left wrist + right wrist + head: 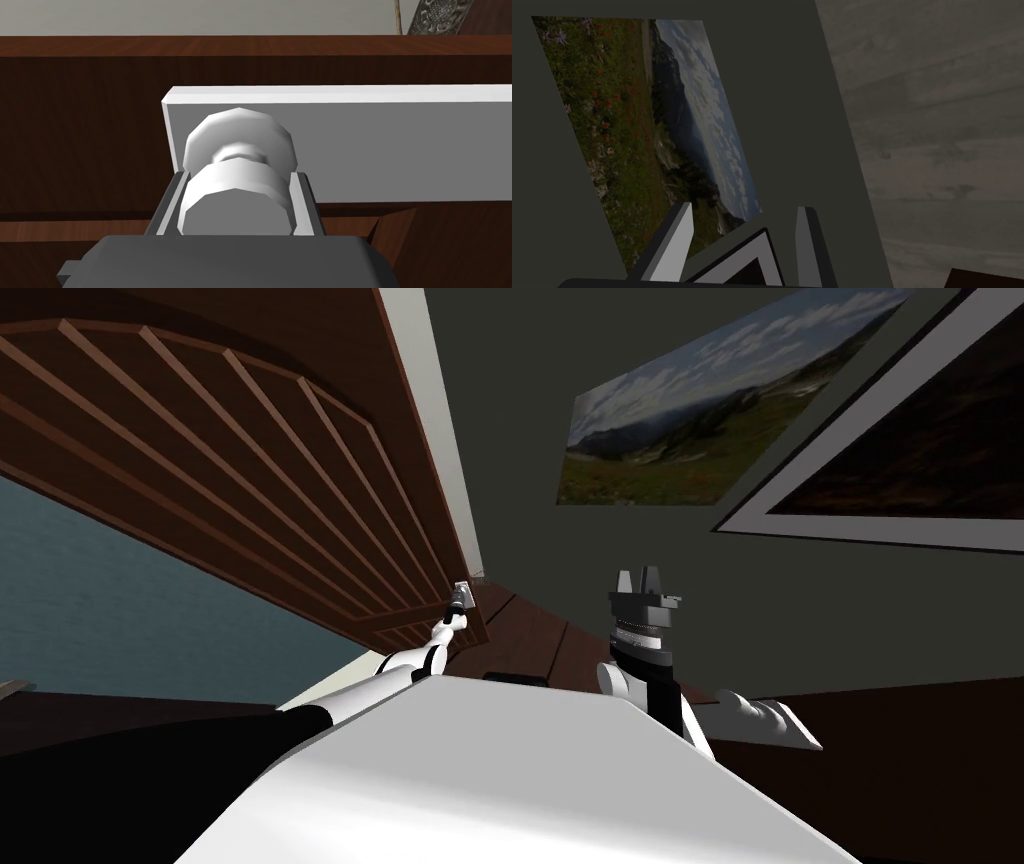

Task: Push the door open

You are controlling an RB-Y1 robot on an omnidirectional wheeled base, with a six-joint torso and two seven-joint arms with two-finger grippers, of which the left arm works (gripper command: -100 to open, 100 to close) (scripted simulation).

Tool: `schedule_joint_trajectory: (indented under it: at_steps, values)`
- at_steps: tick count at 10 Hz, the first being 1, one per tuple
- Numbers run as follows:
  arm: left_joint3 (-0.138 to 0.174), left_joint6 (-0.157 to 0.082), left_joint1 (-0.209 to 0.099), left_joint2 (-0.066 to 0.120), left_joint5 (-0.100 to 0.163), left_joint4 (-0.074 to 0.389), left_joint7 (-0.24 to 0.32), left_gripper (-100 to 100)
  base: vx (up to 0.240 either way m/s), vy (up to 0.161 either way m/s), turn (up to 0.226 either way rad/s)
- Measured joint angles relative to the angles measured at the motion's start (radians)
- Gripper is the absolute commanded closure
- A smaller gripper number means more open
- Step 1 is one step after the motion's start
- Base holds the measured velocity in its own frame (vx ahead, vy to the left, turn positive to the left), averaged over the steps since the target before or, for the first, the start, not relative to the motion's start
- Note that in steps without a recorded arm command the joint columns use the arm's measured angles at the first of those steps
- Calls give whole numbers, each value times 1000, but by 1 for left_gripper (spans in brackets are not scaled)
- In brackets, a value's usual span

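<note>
A brown door (230,458) with slanted raised slats stands on my left. My left arm reaches out to it, and my left gripper (460,600) is at the door's edge. In the left wrist view my left gripper (239,175) is shut on a white round door knob (235,200), with a finger (172,200) pressed against each side of it. The knob sits on a white plate (375,145) fixed to the brown door (75,130). My right gripper (645,580) is raised to the right of the door, away from it; in the right wrist view it (742,215) stands open and empty.
A white door frame (430,418) runs along the door's right edge. The dark wall ahead carries a landscape picture (700,418) and a white-framed picture (900,458). Brown floor (530,638) lies between the door and the wall. A blue-grey surface (100,598) lies below the door at left.
</note>
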Motion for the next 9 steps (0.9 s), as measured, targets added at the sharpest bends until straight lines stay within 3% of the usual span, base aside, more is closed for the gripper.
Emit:
schedule_joint_trajectory:
  at_steps: [1,4,7,9]
  values:
    - [-1,16,15,-4,-1,-37,0,100,130,-22,202]
    - [9,36,36,-8,-7,-60,2,100,166,-97,121]
    - [28,21,23,3,-10,-30,-2,100,191,-101,126]
    - [35,21,29,9,-12,-39,2,100,175,-75,81]
